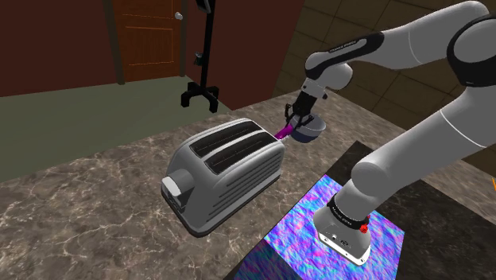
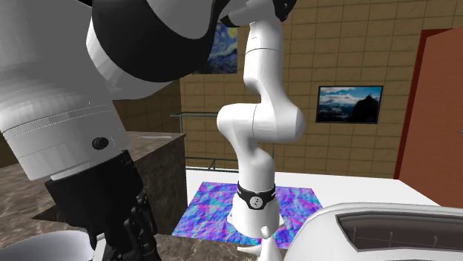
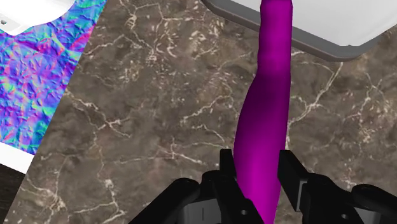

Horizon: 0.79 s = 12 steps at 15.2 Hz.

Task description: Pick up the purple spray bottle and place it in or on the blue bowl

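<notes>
Purple is what we follow. From the silver toaster [image 1: 226,171] on the marbled surface [image 1: 95,207] we read rightward to the purple spray bottle [image 1: 284,131]. The end effector [image 1: 299,121] pinches it at one end, its long axis pointing back toward the toaster. Just right, the blue bowl [image 1: 312,130] sits beside the end effector, so we judge release is close.

Even, moderate light from above; soft sheen on toaster [image 1: 238,171]; faint shadows.
</notes>
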### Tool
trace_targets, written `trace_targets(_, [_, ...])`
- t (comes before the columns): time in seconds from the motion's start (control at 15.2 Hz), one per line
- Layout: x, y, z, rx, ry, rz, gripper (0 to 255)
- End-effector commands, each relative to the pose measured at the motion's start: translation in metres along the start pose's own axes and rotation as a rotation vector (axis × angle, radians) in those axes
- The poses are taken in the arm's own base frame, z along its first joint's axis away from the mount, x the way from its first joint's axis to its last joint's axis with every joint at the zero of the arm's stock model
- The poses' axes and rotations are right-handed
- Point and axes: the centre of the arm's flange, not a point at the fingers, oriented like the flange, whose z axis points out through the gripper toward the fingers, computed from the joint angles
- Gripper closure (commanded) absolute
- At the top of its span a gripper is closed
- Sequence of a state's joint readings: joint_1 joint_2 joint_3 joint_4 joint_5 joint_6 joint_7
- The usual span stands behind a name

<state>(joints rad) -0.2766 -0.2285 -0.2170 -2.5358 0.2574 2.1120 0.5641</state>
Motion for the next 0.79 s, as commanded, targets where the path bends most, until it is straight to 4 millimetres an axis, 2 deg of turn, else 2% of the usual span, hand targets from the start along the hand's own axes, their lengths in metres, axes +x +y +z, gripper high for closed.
trace_targets(0.0, [-0.004,-0.001,-0.01,-0.001,-0.001,0.0,255])
trace_targets(0.73, [-0.022,-0.006,-0.065,-0.001,-0.001,0.0,255])
